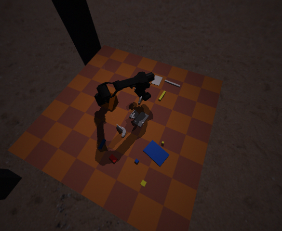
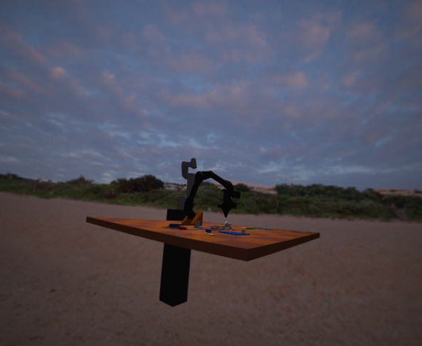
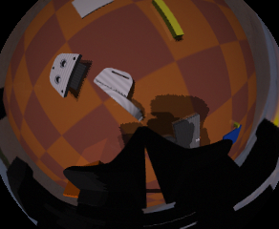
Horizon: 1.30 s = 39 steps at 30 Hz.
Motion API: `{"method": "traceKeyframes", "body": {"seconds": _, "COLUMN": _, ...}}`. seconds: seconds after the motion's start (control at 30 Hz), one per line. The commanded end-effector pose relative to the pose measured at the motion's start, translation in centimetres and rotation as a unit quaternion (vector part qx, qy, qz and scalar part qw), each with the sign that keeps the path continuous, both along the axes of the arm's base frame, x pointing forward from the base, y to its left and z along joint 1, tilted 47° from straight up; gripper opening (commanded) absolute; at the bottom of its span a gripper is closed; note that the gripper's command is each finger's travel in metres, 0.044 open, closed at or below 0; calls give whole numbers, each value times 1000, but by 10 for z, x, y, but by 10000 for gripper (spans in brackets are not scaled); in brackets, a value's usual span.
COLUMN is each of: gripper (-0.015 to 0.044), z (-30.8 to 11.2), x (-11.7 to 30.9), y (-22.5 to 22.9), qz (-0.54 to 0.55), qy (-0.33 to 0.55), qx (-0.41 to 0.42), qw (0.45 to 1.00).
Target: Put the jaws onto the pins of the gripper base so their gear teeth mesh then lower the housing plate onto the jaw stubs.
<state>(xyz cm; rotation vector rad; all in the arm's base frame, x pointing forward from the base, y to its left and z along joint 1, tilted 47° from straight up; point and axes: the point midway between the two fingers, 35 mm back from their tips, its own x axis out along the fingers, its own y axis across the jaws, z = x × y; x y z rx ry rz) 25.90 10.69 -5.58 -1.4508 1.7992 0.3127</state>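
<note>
My gripper (image 2: 226,216) (image 3: 141,130) is shut, with nothing seen between its tips, above the table. A whitish jaw (image 1: 140,100) (image 3: 115,82) stands out beside the gripper, just beyond the fingertips in the wrist view. Another whitish jaw (image 1: 123,131) lies apart from it, nearer the red block. A small whitish piece with raised details (image 1: 132,114), apparently the gripper base, lies in shadow; my fingers hide it in the wrist view. A rounded plate with two holes (image 3: 60,72), seemingly the housing plate, lies over a dark part; the arm hides it in the top view.
A grey rectangular plate (image 1: 143,117) (image 3: 183,130) lies beside the apparent base. A blue plate (image 1: 156,153), a red block (image 1: 113,158), a blue bar (image 1: 101,144) and a blue cube (image 1: 136,160) are toward the front. A yellow bar (image 1: 162,95) (image 3: 168,19) and a white bar (image 1: 172,83) lie farther back.
</note>
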Motion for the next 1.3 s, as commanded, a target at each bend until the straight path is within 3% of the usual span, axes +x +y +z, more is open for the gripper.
{"method": "traceKeyframes", "body": {"seconds": 0.0, "gripper": 0, "z": 0, "x": 3, "y": 1, "qz": -35, "qy": -38, "qx": -1, "qw": 999}}
{"method": "traceKeyframes", "body": {"seconds": 0.63, "gripper": 0, "z": -1, "x": 8, "y": 3, "qz": -185, "qy": -190, "qx": -8, "qw": 964}}
{"method": "traceKeyframes", "body": {"seconds": 1.27, "gripper": 0, "z": -3, "x": 13, "y": 4, "qz": -326, "qy": -334, "qx": -15, "qw": 884}}
